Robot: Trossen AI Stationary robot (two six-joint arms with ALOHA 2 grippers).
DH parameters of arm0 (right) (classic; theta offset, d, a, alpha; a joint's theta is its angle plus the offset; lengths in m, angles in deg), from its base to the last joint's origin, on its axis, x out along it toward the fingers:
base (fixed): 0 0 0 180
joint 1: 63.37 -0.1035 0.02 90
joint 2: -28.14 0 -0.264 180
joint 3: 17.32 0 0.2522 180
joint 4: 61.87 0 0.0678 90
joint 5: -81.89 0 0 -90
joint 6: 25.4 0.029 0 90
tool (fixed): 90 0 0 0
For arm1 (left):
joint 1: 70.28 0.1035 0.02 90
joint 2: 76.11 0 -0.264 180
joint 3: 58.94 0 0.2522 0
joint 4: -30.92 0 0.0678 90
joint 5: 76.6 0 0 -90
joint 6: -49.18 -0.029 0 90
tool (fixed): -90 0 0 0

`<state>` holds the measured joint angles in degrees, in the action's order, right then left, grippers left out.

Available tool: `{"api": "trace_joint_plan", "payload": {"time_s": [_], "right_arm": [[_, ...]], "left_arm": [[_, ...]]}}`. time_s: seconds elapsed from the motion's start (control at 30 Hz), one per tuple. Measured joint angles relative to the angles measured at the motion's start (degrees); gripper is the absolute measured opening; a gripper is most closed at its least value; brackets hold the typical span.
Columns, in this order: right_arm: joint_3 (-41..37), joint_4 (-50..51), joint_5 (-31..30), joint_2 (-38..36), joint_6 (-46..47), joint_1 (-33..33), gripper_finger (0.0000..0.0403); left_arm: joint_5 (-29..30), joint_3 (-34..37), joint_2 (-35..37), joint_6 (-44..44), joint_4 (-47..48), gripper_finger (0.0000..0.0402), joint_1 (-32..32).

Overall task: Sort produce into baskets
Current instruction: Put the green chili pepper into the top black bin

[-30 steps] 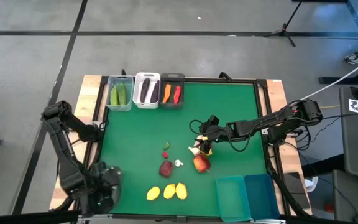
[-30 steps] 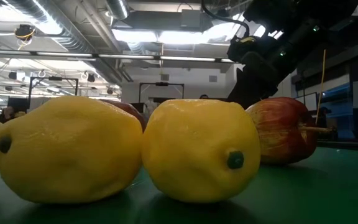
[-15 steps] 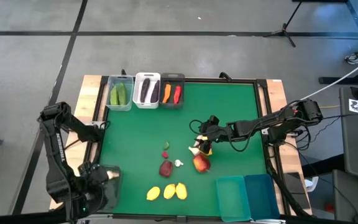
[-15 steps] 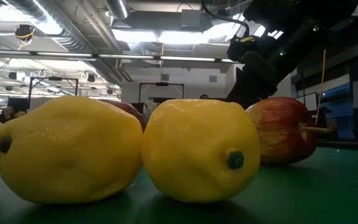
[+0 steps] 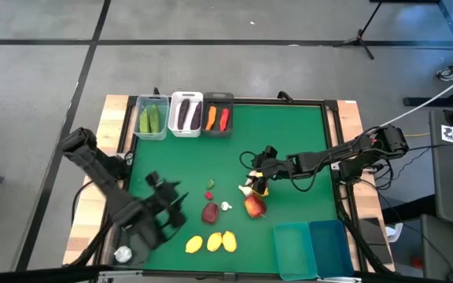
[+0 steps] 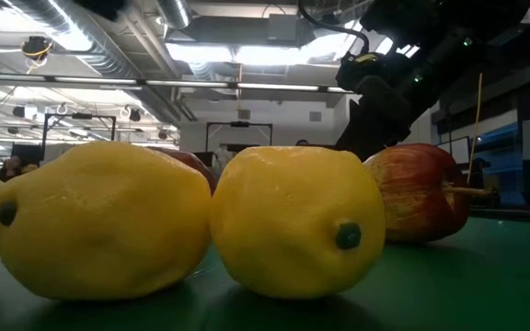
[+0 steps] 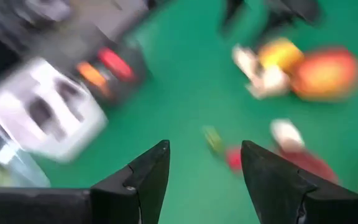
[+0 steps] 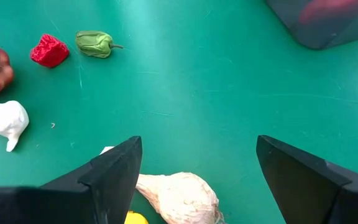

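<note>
Right hand (image 5: pixel 252 185) spread wide, empty, low over the green bench (image 5: pixel 289 141). White garlic bulb (image 8: pixel 180 196) directly beneath it, between the fingers; red apple (image 5: pixel 254 207) just beside. Left hand (image 5: pixel 166 206) parted, empty, well apart from that garlic bulb.

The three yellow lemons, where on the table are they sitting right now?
In the high view the lemons lie in a row near the green mat's front edge, just below the dark red fruit and left of the teal baskets.
</note>
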<state>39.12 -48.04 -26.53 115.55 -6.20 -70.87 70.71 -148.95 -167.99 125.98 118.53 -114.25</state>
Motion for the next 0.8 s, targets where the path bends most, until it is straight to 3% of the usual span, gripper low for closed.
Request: {"api": "trace_joint_plan", "payload": {"time_s": [0.13,0.27,0.5,0.8], "right_arm": [[0.00,0.00,0.00,0.00,0.00,0.00,0.0317],[0.00,0.00,0.00,0.00,0.00,0.02,0.0317],[0.00,0.01,-0.06,0.00,-0.02,0.00,0.0317],[0.00,0.00,-0.36,0.00,-0.02,0.00,0.0317]], "left_arm": [[3.01,1.96,-0.30,-3.91,-2.44,0.0191,7.64],[1.50,8.72,0.02,-10.43,-13.55,0.0191,11.94],[-6.97,24.99,3.77,-25.22,-45.39,0.0192,16.66],[-25.05,40.35,5.93,-41.11,-82.20,0.0193,27.19]]}}
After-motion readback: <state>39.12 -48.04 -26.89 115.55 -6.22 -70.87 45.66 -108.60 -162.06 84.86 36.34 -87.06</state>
